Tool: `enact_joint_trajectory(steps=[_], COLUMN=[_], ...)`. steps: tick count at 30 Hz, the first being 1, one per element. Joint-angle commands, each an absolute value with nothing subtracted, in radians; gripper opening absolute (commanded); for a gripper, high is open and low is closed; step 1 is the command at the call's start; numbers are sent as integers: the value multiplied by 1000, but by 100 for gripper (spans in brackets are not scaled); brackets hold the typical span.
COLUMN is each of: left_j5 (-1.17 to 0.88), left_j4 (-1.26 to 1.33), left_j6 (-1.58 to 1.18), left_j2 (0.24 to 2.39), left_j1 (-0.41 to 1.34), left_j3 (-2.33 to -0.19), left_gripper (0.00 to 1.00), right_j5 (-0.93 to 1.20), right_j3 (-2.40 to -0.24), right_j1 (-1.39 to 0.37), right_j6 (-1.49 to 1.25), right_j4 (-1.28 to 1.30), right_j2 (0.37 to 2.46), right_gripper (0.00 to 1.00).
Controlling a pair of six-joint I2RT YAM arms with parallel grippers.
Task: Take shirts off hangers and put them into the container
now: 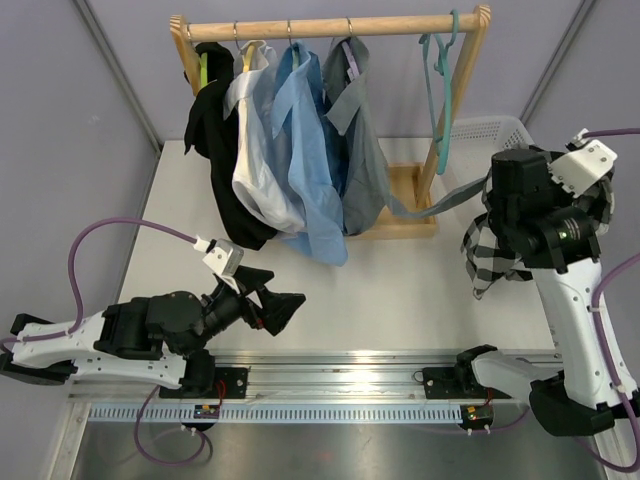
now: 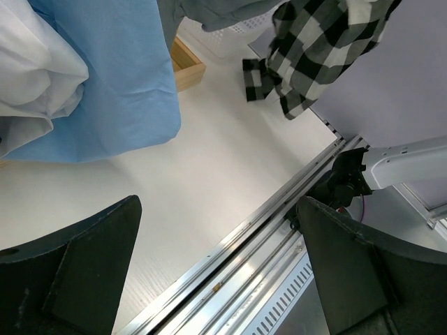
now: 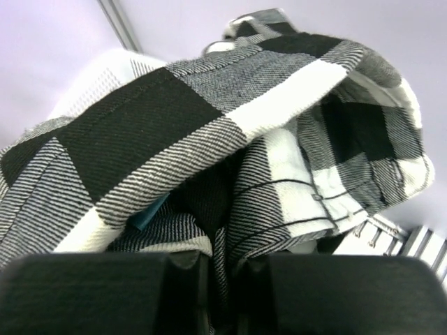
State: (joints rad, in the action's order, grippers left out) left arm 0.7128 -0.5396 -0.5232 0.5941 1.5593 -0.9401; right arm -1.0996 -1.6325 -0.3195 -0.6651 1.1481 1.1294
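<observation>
- Left gripper [image 1: 288, 305]: jaws spread wide, holding nothing; raised over the near-left part of the table [image 1: 380, 290], pointing toward the rack.
- Right gripper [image 3: 220, 286]: fingers pinched almost together on a fold of the black-and-white checked shirt [image 1: 488, 255]; raised at the table's right side.
- Checked shirt: off any hanger, bunched under the right wrist, loose end dangling by the table's right edge, just in front of the white lattice basket [image 1: 495, 128].
- Basket: far-right corner, behind the right arm, just beside the rack's right post; inside hidden.
- Wooden rail [image 1: 330, 27]: carries black shirt [image 1: 215, 150], white shirt [image 1: 255, 150], light blue shirt [image 1: 310, 150] and grey shirt [image 1: 365, 150], packed side by side.
- Teal hanger [image 1: 440, 90]: bare, at the rail's right end.
- Grey sleeve: stretched rightward to the right arm.
- Open room: bare tabletop between the two arms, from the shirt hems to the aluminium track [image 1: 340, 375] along the near edge.
</observation>
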Motion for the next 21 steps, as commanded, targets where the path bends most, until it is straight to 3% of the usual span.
enact_joint_trajectory(steps=[1, 2, 3, 4, 7, 11, 13, 18, 19, 20, 21], left_j5=[713, 713, 715, 718, 719, 726, 729, 726, 724, 724, 726], left_j4=[-506, -502, -500, -500, -508, -514, -511, -502, -506, -509, -512], left_j6=[-526, -523, -522, -520, -523, -528, -528, -523, -523, -523, -523], left_j2=[588, 588, 589, 594, 597, 592, 594, 598, 601, 601, 598], left_j1=[1565, 1565, 1565, 1565, 1565, 1565, 1563, 1563, 1565, 1565, 1565], left_j3=[-956, -956, -956, -956, -960, -960, -957, -959, -960, -965, -965], left_gripper=[97, 97, 97, 97, 97, 97, 97, 97, 97, 97, 97], right_j5=[-1152, -1128, -1094, -995, -793, -563, -475, -398, -378, -362, -348], right_j3=[-1672, -1658, -1648, -1632, -1550, -1572, -1574, -1591, -1597, -1595, -1591], right_j1=[-308, -310, -310, -310, -308, -310, -308, -310, -308, -310, -308], right_j6=[-554, -555, -572, -572, -565, -540, -525, -528, -529, -529, -532], right_j4=[1022, 1023, 1031, 1032, 1042, 1141, 1158, 1178, 1184, 1190, 1203], right_j2=[1097, 1095, 1089, 1083, 1066, 1101, 1091, 1046, 1040, 1031, 1026], right_gripper=[15, 14, 5, 2, 2, 21, 38, 44, 47, 57, 57])
